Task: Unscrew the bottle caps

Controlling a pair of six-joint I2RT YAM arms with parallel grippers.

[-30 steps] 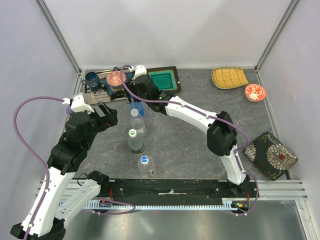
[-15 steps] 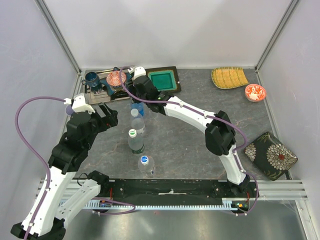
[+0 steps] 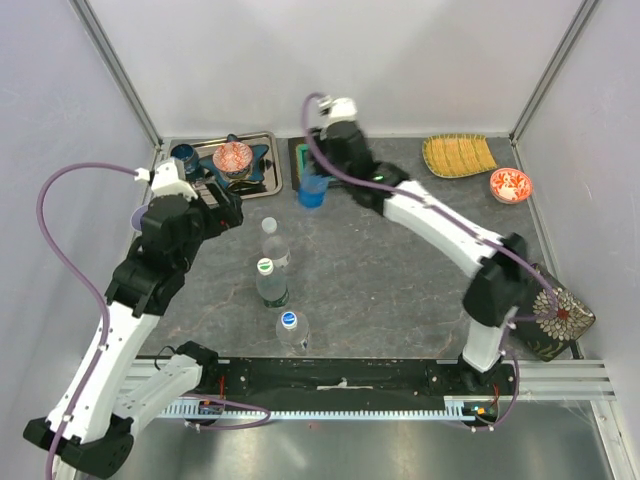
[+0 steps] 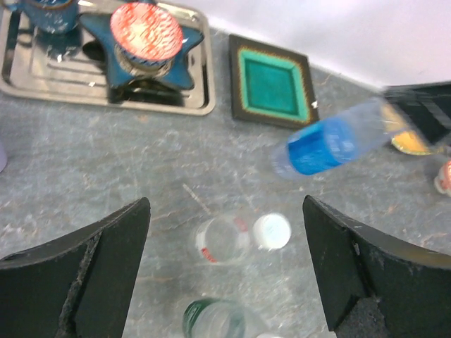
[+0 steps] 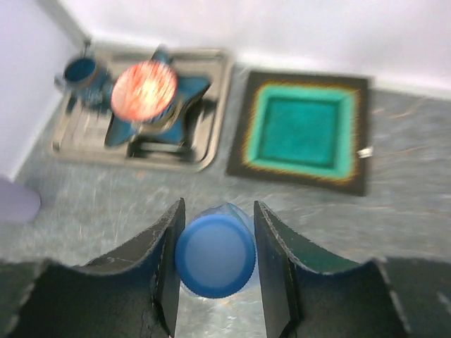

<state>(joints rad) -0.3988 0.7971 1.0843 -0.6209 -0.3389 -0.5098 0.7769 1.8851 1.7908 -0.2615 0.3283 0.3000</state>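
Note:
My right gripper (image 5: 217,236) is shut on the blue cap (image 5: 215,255) of the blue-tinted bottle (image 3: 313,192). That bottle hangs off the table, tilted, in front of the green dish, and shows in the left wrist view as the blue bottle (image 4: 325,144). My left gripper (image 4: 225,215) is open and empty above the row of standing bottles. Right under it is a clear bottle (image 4: 221,240) with a pale cap (image 4: 271,231). In the top view this bottle (image 3: 272,240) stands farthest, then the green-label bottle (image 3: 269,282), then one with a blue-and-white cap (image 3: 288,320). My left gripper (image 3: 222,206) is left of them.
A metal tray (image 3: 270,186) at the back left holds a red-patterned bowl (image 3: 232,157) on a blue star dish and a blue cup (image 3: 183,155). The green square dish (image 4: 273,83) lies beside it. A yellow woven plate (image 3: 458,155), a small red bowl (image 3: 510,184) and a floral cushion (image 3: 545,310) are on the right.
My right gripper has shut on the blue bottle's cap and carried the bottle up, back and to the right. My left arm has moved toward the back, still open.

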